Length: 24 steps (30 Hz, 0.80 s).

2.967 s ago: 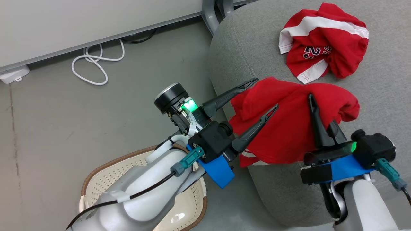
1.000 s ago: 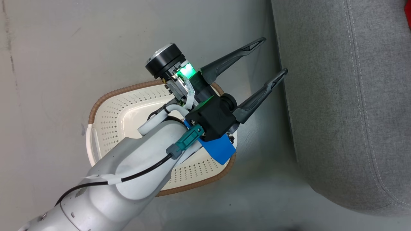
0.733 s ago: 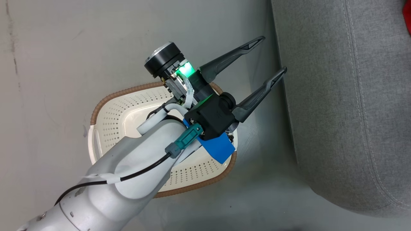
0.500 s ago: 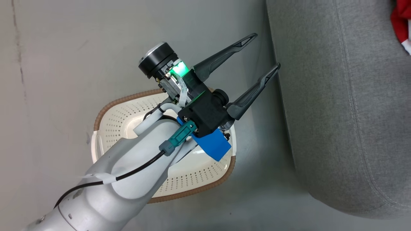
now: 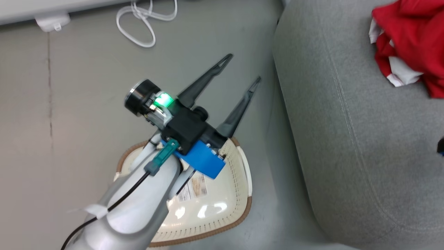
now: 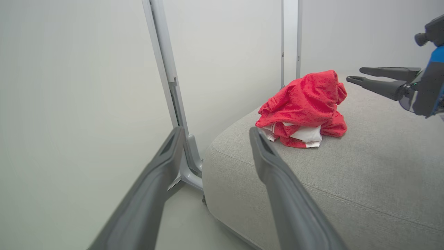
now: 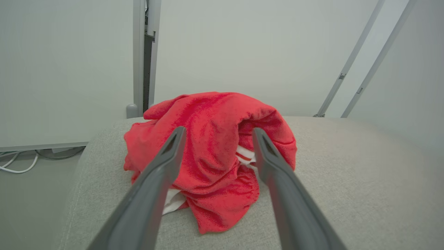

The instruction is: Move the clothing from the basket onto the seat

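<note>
The clothing (image 5: 409, 45) is a crumpled red heap with white trim lying on the grey seat (image 5: 347, 121), at the head view's upper right. My left gripper (image 5: 243, 68) is open and holds nothing, over the floor between the seat and the cream basket (image 5: 242, 211); only a label shows in the basket's visible part. In the left wrist view my left gripper (image 6: 216, 131) points towards the clothing (image 6: 305, 104). There my right gripper (image 6: 355, 75) hangs open just right of the heap, apart from it. Seen from the right wrist, my right gripper (image 7: 219, 131) is open, facing the clothing (image 7: 215, 114).
A looped white cable (image 5: 138, 24) and a white power block (image 5: 52, 21) lie on the grey floor by the wall. Grey metal posts (image 6: 173, 90) rise behind the seat's far corner. A white panel closes off the back.
My right gripper has opened and let go of the red garment, which now lies heaped on the seat. The head camera has swung. My left gripper stays open.
</note>
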Motion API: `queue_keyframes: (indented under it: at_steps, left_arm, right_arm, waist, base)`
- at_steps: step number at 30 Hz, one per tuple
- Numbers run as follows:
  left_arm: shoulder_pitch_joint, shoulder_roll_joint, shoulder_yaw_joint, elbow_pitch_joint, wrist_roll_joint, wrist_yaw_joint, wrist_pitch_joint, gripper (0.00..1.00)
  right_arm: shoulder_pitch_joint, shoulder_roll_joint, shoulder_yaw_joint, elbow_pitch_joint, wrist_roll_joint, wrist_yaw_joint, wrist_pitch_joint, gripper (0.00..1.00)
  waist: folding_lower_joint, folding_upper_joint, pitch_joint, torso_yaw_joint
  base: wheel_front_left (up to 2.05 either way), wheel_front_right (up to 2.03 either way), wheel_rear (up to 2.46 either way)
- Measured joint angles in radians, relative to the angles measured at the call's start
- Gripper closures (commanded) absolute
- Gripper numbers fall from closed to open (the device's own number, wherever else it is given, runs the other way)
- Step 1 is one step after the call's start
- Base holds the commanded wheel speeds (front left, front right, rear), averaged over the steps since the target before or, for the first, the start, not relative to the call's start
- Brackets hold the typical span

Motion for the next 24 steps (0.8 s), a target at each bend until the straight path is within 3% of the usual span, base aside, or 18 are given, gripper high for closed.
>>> queue_keyframes:
  at_steps: [10, 17, 24]
  left_arm:
    - [0.169, 0.043, 0.169, 0.01, -0.015, 0.038, 0.0, 0.0]
    - [0.313, 0.043, 0.324, 0.001, -0.023, 0.061, 0.0, 0.0]
    - [0.424, 0.028, 0.438, -0.019, -0.005, 0.069, 0.0, 0.0]
  right_arm:
    - [0.121, 0.059, 0.166, -0.146, 0.056, 0.0, 0.0, 0.0]
    - [0.197, 0.086, 0.301, -0.194, 0.08, 0.0, 0.0, 0.0]
    - [0.271, 0.114, 0.362, -0.221, 0.093, 0.0, 0.0, 0.0]
  waist:
    - [-0.0001, 0.0, -0.146, 0.033]
    - [-0.0002, 0.0, -0.252, 0.106]
    - [-0.0001, 0.0001, -0.324, 0.166]
  base:
    - [0.0, 0.0, 0.0]
    - [0.0, 0.0, 0.0]
    - [0.0, 0.0, 0.0]
